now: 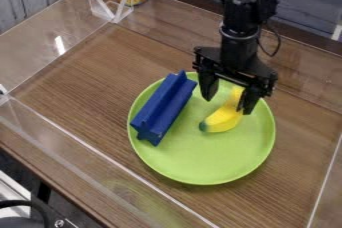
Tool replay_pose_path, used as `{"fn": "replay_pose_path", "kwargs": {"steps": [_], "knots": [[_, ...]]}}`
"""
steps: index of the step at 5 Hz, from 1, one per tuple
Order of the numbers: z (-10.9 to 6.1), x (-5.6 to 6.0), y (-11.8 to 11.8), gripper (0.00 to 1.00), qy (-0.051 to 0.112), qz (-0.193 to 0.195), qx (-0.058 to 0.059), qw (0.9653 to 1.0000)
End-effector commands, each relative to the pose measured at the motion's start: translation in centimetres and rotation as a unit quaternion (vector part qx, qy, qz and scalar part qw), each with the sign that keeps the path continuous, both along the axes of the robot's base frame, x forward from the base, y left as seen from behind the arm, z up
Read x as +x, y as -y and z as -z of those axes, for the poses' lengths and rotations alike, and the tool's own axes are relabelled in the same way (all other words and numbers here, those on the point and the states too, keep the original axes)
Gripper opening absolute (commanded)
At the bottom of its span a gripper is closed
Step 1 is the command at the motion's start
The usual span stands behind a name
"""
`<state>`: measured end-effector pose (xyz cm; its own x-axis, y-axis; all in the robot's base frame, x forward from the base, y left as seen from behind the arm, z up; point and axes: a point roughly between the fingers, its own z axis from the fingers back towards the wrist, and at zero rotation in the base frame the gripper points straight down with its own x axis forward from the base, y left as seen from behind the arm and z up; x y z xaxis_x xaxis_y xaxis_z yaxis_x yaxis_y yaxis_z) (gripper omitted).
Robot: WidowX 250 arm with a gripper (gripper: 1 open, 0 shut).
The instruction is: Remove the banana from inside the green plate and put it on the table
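Yellow banana (222, 118), on green plate (203, 162), directly beneath the gripper (225, 94); jaws spread wide. Step in hand, seemingly: approach. Next move: lower slightly, then close.

The small, curved yellow plastic-looking banana (225, 116) lies slantwise inside the round, shallow-rimmed lime-green plate (201, 160) on the brown wood-grain surface (80, 90).

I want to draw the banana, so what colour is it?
The banana is yellow with a greenish tip, best seen in the camera view.
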<state>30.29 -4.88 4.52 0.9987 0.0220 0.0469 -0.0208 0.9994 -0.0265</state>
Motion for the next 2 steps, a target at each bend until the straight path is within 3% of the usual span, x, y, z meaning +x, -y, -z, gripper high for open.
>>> {"fn": "replay_pose_path", "kwargs": {"steps": [1, 2], "knots": [[-0.41, 0.25, 0.38, 1.00, 0.017, 0.004, -0.004, 0.9998], [0.04, 0.19, 0.46, 1.00, 0.019, 0.004, -0.007, 0.9998]]}}
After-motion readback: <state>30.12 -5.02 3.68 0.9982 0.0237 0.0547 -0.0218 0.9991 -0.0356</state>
